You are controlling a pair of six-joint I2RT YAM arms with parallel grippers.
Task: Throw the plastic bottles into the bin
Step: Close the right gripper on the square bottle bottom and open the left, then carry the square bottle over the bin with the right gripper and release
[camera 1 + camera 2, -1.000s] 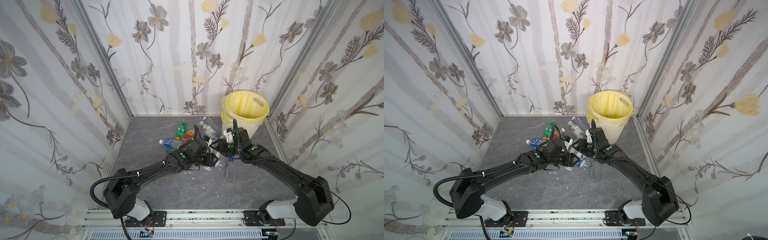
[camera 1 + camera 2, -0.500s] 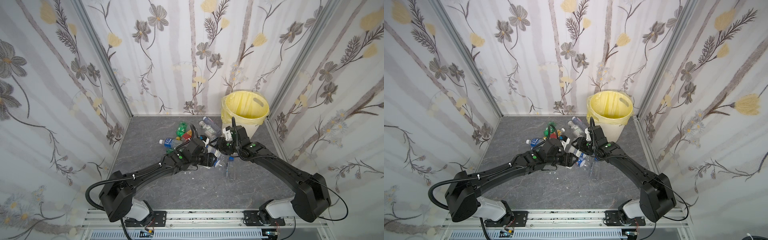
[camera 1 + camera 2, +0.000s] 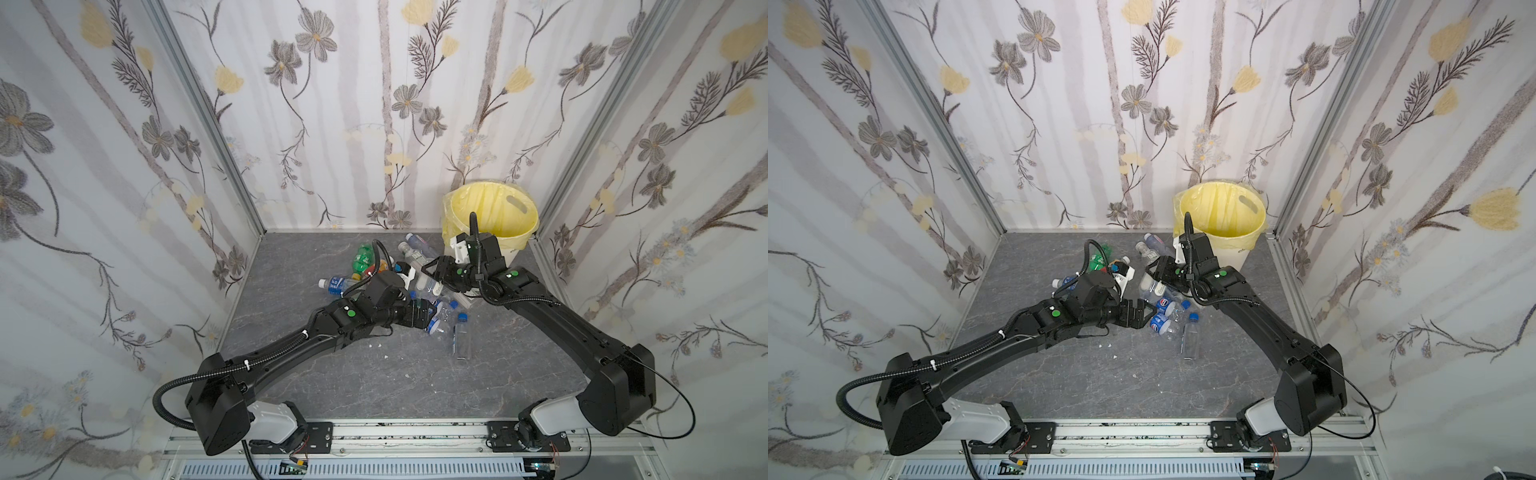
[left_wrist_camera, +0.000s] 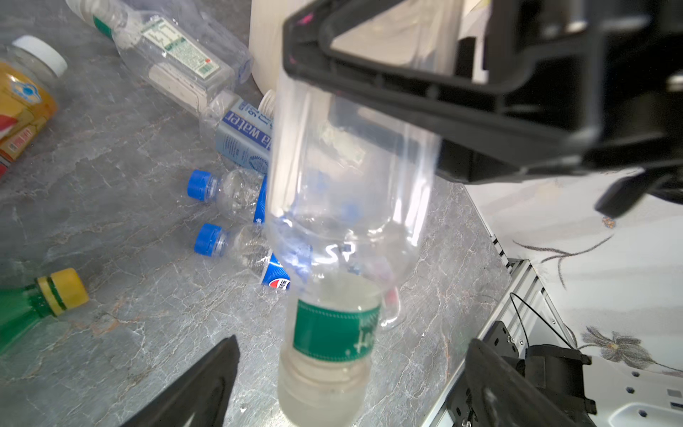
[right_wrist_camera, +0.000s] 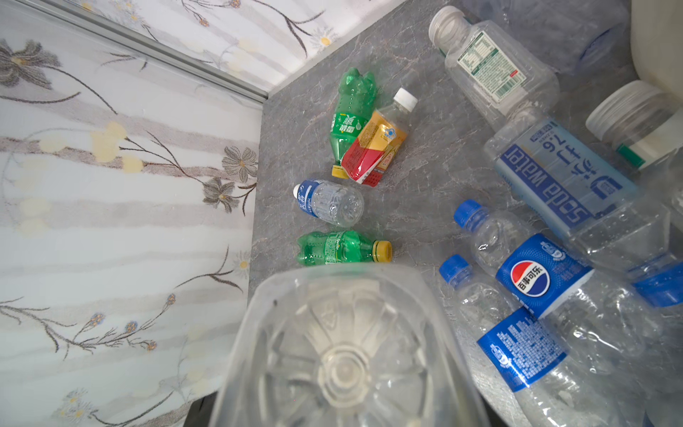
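Early yet: your right end effector (image 3: 432, 270) grips one clear bottle (image 4: 343, 192), your left end effector (image 4: 353, 342) gapes wide around it, the bin (image 3: 505, 222) looks empty, and the other plastic bottles (image 5: 532, 273) litter the surface (image 3: 374, 382) nearby.

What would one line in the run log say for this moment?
right hand: shut on clear green-label bottle | left hand: open around its neck | other bottles: on table | bin: upright, far corner

Top views: high, from 6 o'clock facing 12 o'clock, whole scene. Wrist views: close, both showing blue-capped clear plastic bottles (image 4: 240, 247).
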